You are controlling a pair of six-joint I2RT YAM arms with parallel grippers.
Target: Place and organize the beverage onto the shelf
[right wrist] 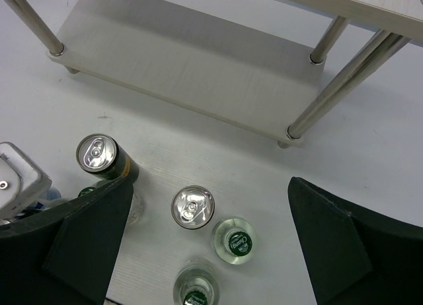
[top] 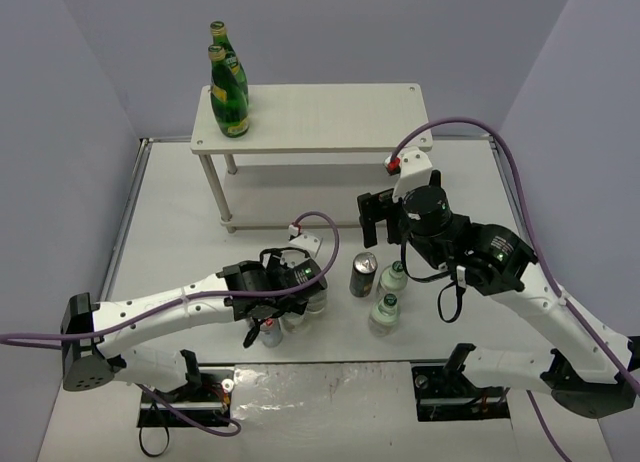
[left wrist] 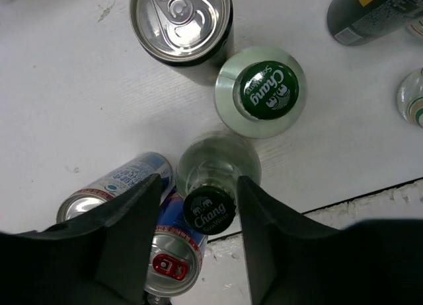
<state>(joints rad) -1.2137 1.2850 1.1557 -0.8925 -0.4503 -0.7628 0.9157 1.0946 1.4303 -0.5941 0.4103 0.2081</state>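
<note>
Two dark-green glass bottles (top: 228, 92) stand at the left end of the shelf's pale top board (top: 320, 117). The other drinks are on the table near the arms. My left gripper (top: 272, 317) (left wrist: 198, 181) is open, its fingers on either side of a clear green-capped bottle (left wrist: 209, 209), with a gap on the left side. Two silver-blue-red cans (left wrist: 115, 185) (left wrist: 172, 249) stand beside it. An upright black can (left wrist: 182, 21) and another clear bottle (left wrist: 261, 90) stand just beyond. My right gripper (top: 380, 222) (right wrist: 211, 182) is open and empty, above a black can (right wrist: 192, 207) (top: 363, 274) and two clear bottles (right wrist: 234, 240) (right wrist: 195, 288).
The shelf's lower board (right wrist: 185, 61) and thin legs (right wrist: 344, 80) lie just beyond my right gripper. The second black can (right wrist: 102, 156) stands by my left arm. Grey walls enclose the table on three sides. The table's near edge (left wrist: 370, 193) runs close to the left gripper.
</note>
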